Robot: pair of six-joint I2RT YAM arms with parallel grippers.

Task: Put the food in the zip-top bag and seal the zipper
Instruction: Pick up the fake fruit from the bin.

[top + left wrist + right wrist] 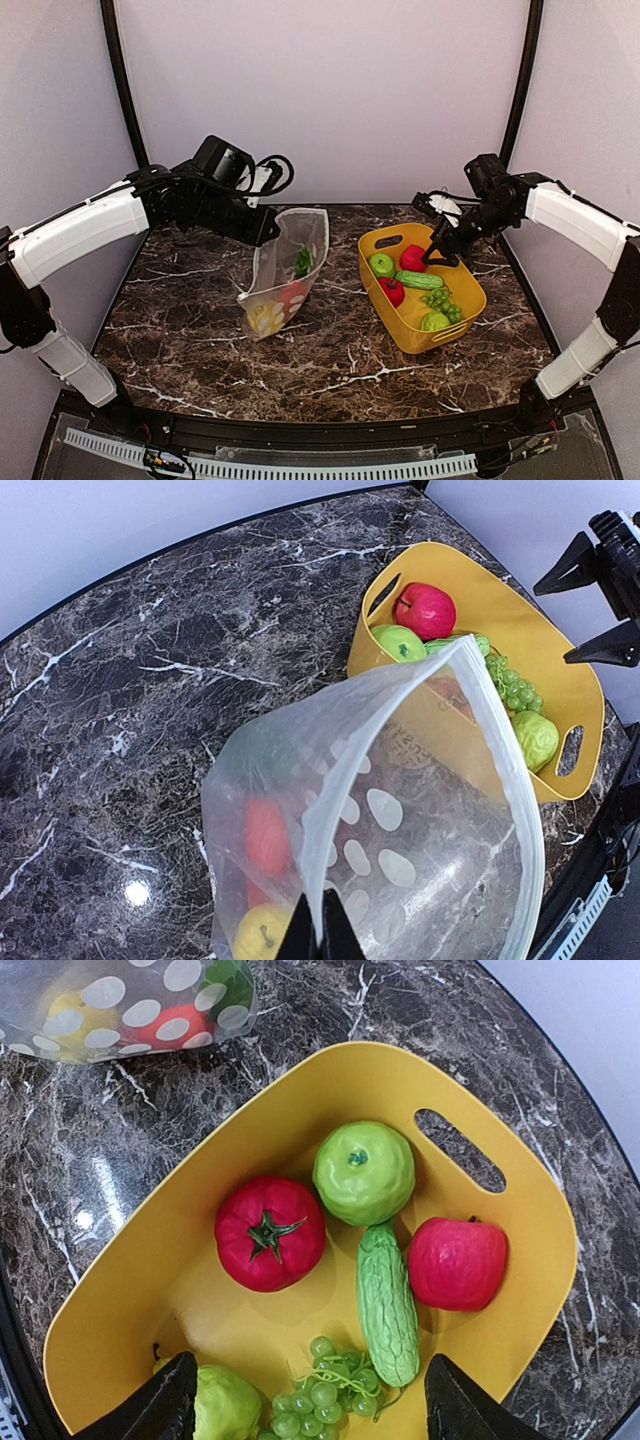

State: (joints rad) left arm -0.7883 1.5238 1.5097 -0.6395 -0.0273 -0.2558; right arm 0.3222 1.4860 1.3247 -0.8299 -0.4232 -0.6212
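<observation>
The clear dotted zip-top bag (288,270) stands open left of centre, with a yellow lemon (258,932), a red piece (266,832) and a green piece inside. My left gripper (320,932) is shut on the bag's whitish zipper rim (330,810) and holds the mouth up. The yellow basket (470,300) holds a red tomato (270,1232), green apple (363,1172), cucumber (387,1305), red apple (457,1263), green grapes (325,1395) and another green fruit (225,1405). My right gripper (310,1405) is open and empty above the basket.
The dark marble table (200,330) ends at a black rim close behind the basket. Pale walls close the back and sides. The basket has a slot handle (470,1150) at each end.
</observation>
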